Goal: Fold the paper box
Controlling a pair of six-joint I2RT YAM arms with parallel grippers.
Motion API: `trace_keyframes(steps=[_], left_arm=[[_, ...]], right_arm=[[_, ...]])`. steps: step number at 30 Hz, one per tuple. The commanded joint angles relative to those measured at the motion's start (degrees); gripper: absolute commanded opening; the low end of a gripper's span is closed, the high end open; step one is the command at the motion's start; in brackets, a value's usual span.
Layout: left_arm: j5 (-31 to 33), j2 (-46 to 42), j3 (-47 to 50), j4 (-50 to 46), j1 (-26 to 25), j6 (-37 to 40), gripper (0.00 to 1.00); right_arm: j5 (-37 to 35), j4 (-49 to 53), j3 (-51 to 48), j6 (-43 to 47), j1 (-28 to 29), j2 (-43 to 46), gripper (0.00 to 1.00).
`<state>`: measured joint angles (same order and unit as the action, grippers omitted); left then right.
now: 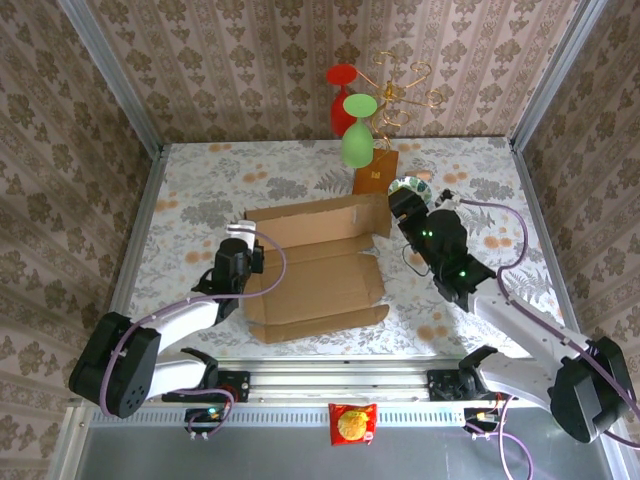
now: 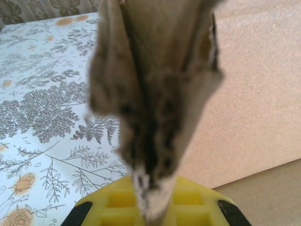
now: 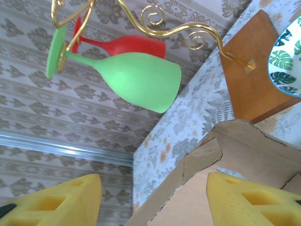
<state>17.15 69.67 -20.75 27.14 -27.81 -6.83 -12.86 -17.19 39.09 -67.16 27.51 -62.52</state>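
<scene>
The paper box [image 1: 320, 285] is a tan cardboard sheet lying mid-table, its back wall [image 1: 320, 220] folded up. My left gripper [image 1: 243, 243] is at the box's left edge. In the left wrist view its yellow fingers [image 2: 117, 207] are shut on a blurred cardboard flap [image 2: 155, 94] that stands up between them. My right gripper [image 1: 398, 203] hovers at the box's back right corner. Its yellow fingers [image 3: 70, 202] stand open with nothing held, and the raised cardboard wall [image 3: 197, 174] runs between and beyond them.
A gold wire glass stand on a wooden base [image 1: 375, 172] stands just behind the box's right corner, carrying a green glass [image 1: 358, 140] and a red glass [image 1: 341, 100]. A leaf-patterned dish [image 1: 412, 186] sits beside my right gripper. A snack packet [image 1: 352, 422] lies on the front rail.
</scene>
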Motion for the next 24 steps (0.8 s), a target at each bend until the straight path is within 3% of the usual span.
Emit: trace_keyframes(steps=[1,12,24], left_arm=[[-2.24,-0.45,-1.17,-4.31,0.13,0.05,0.00],[-2.38,-0.59,-2.14,-5.25,0.12,0.24,0.00],[-1.41,1.60,-3.55,-4.42,-0.78,0.37,0.00]], right_arm=[[0.18,3.74,4.08,5.07,-0.17,-4.61,0.61],[5.56,5.20,15.05,10.91,-1.22,-20.08,0.62],[12.06,3.14,14.70,7.16,-0.99,-23.97,0.62]])
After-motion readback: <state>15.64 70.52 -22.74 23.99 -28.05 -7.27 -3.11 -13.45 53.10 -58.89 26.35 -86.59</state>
